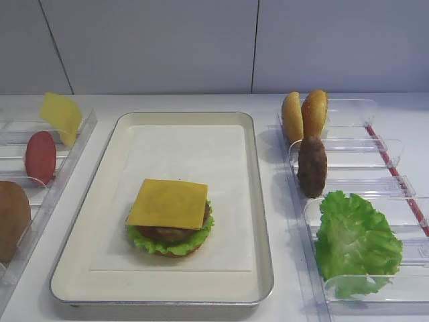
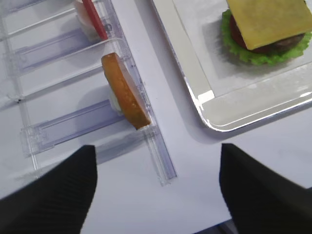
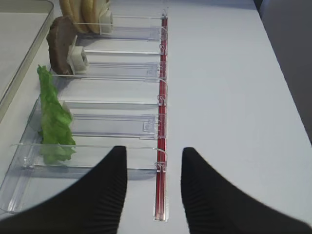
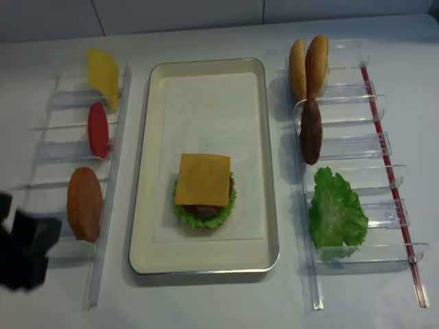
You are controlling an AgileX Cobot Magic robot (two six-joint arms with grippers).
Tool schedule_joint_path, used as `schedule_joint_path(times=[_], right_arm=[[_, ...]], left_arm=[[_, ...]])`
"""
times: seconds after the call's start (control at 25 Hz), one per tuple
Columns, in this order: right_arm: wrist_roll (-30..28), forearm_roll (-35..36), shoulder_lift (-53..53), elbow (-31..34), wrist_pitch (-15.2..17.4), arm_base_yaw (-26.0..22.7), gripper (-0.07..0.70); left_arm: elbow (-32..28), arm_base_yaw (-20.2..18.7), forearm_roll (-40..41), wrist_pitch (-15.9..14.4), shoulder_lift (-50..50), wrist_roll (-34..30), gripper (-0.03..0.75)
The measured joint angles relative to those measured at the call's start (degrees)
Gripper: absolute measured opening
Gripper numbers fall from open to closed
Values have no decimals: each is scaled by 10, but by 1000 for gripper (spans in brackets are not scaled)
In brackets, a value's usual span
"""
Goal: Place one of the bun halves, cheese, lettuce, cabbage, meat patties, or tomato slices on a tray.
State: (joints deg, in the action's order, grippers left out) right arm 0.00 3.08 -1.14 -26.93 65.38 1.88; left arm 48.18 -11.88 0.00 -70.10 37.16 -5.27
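On the silver tray (image 1: 258, 201) stands a stack topped by a cheese slice (image 1: 169, 203) over a meat patty, lettuce and a bun half. My left gripper (image 2: 158, 151) hangs open and empty over the bare table, near the front end of the left rack and its bun half (image 2: 126, 91). It shows as a dark block at the lower left (image 4: 24, 250) of the realsense view. My right gripper (image 3: 154, 152) is open and empty in front of the right rack, short of its front end.
The left clear rack (image 4: 110, 226) holds a cheese slice (image 4: 103, 77), a tomato slice (image 4: 98, 129) and a bun half (image 4: 84, 203). The right rack (image 4: 384, 147) holds two bun halves (image 4: 307, 65), a meat patty (image 4: 311, 130) and lettuce (image 4: 335, 212). A red strip (image 3: 163, 97) runs along its outer side.
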Motion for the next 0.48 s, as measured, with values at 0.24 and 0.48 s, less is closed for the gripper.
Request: schedule_joint_path(times=[0.24,0.48], right_arm=[[0,0,0,0,0,0,301],[0,0,0,0,0,0,302]], left_arm=[[-83,0,0,-2,-144,10,498],[-164,0,0,8,-264,33,498]])
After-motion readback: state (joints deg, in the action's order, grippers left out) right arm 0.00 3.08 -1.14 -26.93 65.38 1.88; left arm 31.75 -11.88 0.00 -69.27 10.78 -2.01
